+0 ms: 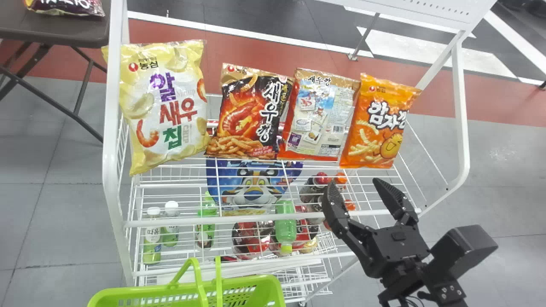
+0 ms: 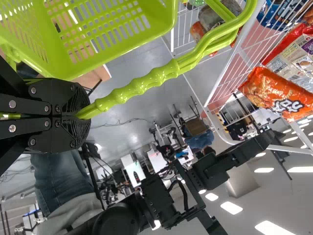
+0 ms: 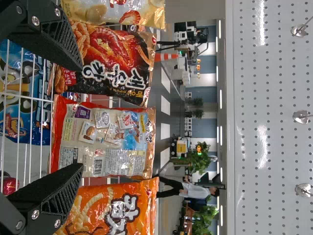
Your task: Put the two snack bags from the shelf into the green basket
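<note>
The right gripper (image 1: pixel 353 182), spread so wide it risked toppling the adjoining orange bag (image 1: pixel 379 123), faced the flat beige-and-red snack bag (image 1: pixel 320 115) behind the white wire shelf's front edge (image 1: pixel 170 222); the left gripper (image 2: pixel 80 116) clenched the green plastic basket handle (image 2: pixel 142 84).

We lose the lower part of the green basket (image 1: pixel 256 279) below the head view's bottom edge, and its floor with it. The left hand (image 2: pixel 78 117) hides the end of the handle (image 2: pixel 137 84) it grips. Up top, the table (image 1: pixel 51 29) and the dark bag (image 1: pixel 70 7) on it are cut off. Shelf wires stripe the blue bag (image 1: pixel 239 181), and a finger of the right hand (image 1: pixel 353 183) covers part of the dark bottles (image 1: pixel 308 192). In the right wrist view we get the yellow bag (image 3: pixel 132 14) and orange bag (image 3: pixel 139 203) cropped.
</note>
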Controlling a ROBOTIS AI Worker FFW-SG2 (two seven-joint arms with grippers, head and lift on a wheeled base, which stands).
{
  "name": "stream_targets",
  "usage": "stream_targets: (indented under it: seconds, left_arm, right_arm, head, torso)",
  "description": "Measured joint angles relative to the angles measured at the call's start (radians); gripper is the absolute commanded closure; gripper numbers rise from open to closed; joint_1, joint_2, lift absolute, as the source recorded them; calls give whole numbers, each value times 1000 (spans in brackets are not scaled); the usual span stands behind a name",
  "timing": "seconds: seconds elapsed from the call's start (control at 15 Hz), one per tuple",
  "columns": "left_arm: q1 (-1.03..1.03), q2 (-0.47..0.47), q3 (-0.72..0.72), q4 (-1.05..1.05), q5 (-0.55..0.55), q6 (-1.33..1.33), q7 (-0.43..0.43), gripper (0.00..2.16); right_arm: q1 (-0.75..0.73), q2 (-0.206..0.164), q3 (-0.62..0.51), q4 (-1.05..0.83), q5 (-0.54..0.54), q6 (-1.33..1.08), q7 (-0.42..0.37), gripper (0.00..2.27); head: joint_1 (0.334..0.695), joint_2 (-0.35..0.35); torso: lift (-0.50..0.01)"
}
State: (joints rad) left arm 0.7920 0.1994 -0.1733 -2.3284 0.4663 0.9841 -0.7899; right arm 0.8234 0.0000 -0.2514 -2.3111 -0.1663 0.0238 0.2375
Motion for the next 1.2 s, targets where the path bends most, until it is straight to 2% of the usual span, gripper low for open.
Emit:
stream_targets:
  seconds: [0.8, 1.0, 1.2]
  left_arm:
    - [1, 1, -1, -1, 0, 1, 0, 1814]
    - [3, 4, -4, -3, -2, 6, 3, 1814]
    - [11, 7, -4, -3, -8, 10, 5, 1814]
  right_arm:
    - [-5, 0, 56, -2, -2, 21, -22, 120]
    - [-72, 0, 96, 31, 29, 72, -53, 124]
    - [-204, 0, 163, 116, 79, 149, -78, 124]
  head:
    - [695, -350]
    - [695, -350]
    - [695, -350]
  torso:
    - [-11]
    - [-11]
    - [-11]
